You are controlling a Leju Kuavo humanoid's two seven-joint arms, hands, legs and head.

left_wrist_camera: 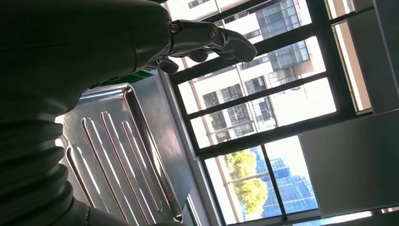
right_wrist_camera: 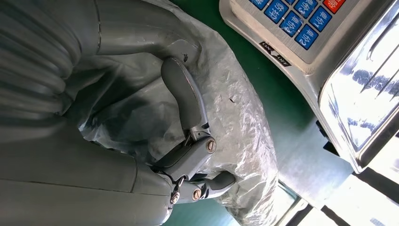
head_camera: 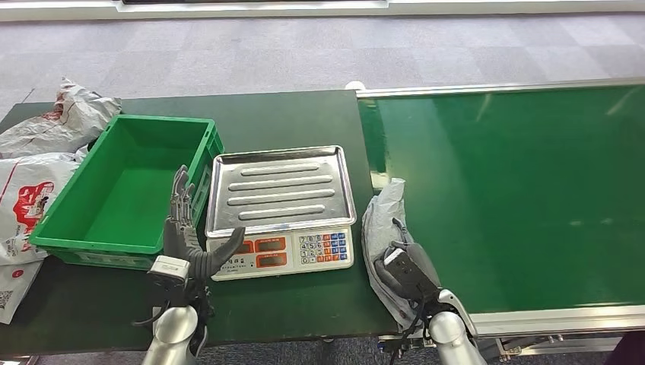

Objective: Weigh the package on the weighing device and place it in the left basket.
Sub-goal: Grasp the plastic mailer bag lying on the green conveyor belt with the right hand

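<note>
Package (head_camera: 382, 220): crinkly grey plastic, right hand (head_camera: 409, 271) open against it | table (head_camera: 297, 114): dark green, grey carpet beyond | scale (head_camera: 281, 209): ribbed steel pan | left hand (head_camera: 185, 239): fingers spread, empty

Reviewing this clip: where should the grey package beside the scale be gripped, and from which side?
Around its near, bunched end, from the right side. The grey package lies flat and limp, right of the scale; the right hand already rests against that end, fingers open, not gripping the crinkled plastic.
</note>
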